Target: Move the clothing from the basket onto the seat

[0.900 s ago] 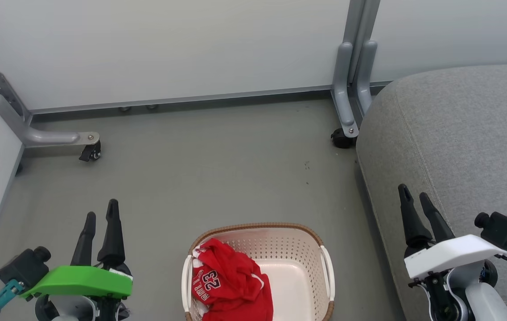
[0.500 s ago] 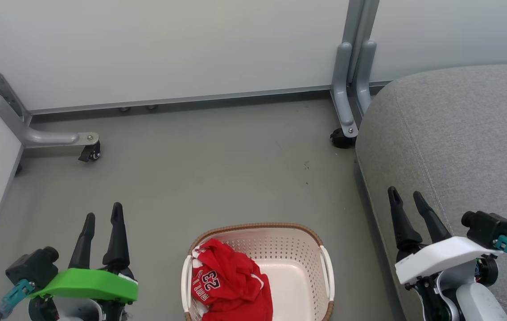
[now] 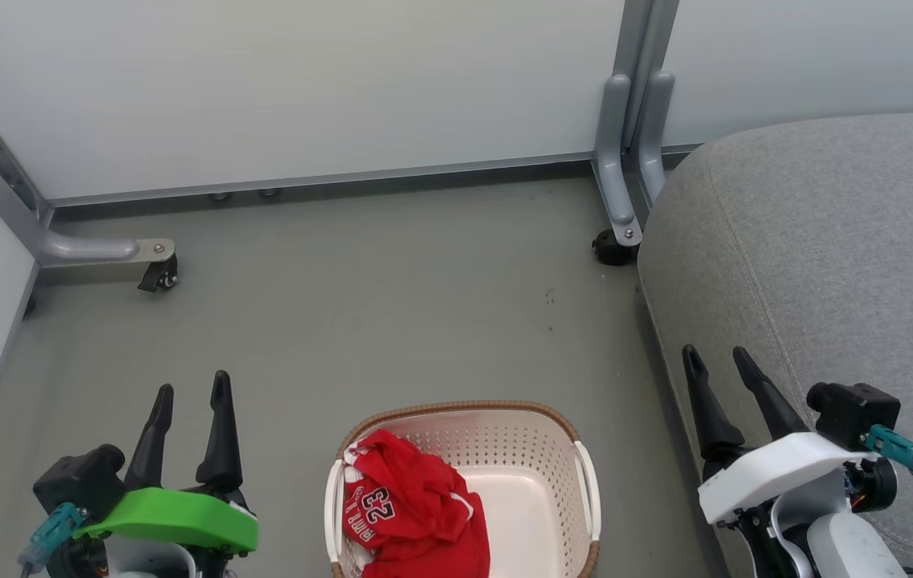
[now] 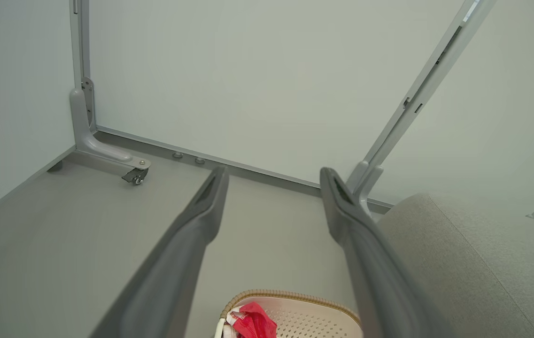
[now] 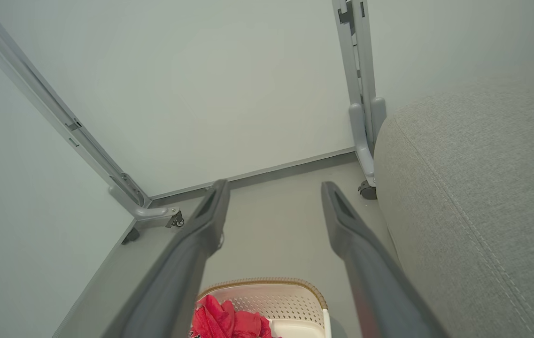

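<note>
The red clothing (image 3: pixel 412 506) with a white "23" lies crumpled in the left half of the cream basket (image 3: pixel 544 437), which stands on the floor at the bottom centre of the head view. The grey seat (image 3: pixel 817 249) fills the right side. My left gripper (image 3: pixel 192 384) is open and empty, left of the basket. My right gripper (image 3: pixel 715 354) is open and empty, over the seat's left edge, right of the basket. Both wrist views look out toward the walls, with part of the basket (image 4: pixel 304 312) (image 5: pixel 290 293) and clothing (image 4: pixel 252 324) (image 5: pixel 222 321) at the bottom between open fingers.
Pale partition walls close the back and left. Their grey metal feet carry castors on the floor at the left (image 3: pixel 159 277) and beside the seat's corner (image 3: pixel 609 249). Grey floor (image 3: pixel 392 305) stretches between basket and wall.
Both grippers have shifted inward toward the basket: the left one to the right and lower in view, the right one to the left. Basket and clothing have not moved.
</note>
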### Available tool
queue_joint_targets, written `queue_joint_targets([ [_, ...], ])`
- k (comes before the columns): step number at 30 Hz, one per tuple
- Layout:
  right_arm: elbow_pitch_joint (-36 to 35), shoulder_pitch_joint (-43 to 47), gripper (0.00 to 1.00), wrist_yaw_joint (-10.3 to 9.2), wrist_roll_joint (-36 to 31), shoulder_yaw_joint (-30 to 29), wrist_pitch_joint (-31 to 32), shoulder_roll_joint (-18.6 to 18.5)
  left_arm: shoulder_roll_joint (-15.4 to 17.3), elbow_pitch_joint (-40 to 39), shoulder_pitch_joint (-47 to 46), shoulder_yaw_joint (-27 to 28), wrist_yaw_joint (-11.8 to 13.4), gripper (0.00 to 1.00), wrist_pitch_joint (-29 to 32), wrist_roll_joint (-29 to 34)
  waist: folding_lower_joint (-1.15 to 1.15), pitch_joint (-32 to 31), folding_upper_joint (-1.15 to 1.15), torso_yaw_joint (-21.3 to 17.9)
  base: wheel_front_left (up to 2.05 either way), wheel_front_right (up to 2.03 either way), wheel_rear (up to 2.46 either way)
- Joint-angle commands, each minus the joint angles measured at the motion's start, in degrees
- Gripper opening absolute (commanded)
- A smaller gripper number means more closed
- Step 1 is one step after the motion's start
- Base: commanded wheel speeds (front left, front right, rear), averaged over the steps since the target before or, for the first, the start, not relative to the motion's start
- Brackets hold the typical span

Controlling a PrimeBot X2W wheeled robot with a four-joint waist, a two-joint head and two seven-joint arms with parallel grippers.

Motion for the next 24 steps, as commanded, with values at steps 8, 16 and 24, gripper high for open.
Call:
queue_joint_targets([
  [8, -0.7, 0.5, 1.0, 0.03, -3.9, 0.7, -0.6, 0.1, 0.2, 0.4, 0.5, 0.1, -0.2, 1.0, -1.4, 5.3, 0.0, 0.0, 0.0, -0.1, 0.0, 0.0, 0.0],
  [16, -0.7, 0.8, 1.0, 0.03, -7.8, 1.1, -1.2, 0.1, -0.1, 1.4, 0.8, 0.3, -0.3, 1.0, -2.4, 9.0, 0.0, 0.0, 0.0, -0.3, 0.0, 0.0, 0.0],
  [24, -0.8, 1.1, 1.0, 0.03, -11.5, 0.9, -1.8, 0.5, -0.4, 3.0, 0.9, 1.2, -0.3, 1.0, -3.4, 12.3, 0.0, 0.0, 0.0, -0.3, 0.0, 0.0, 0.0],
])
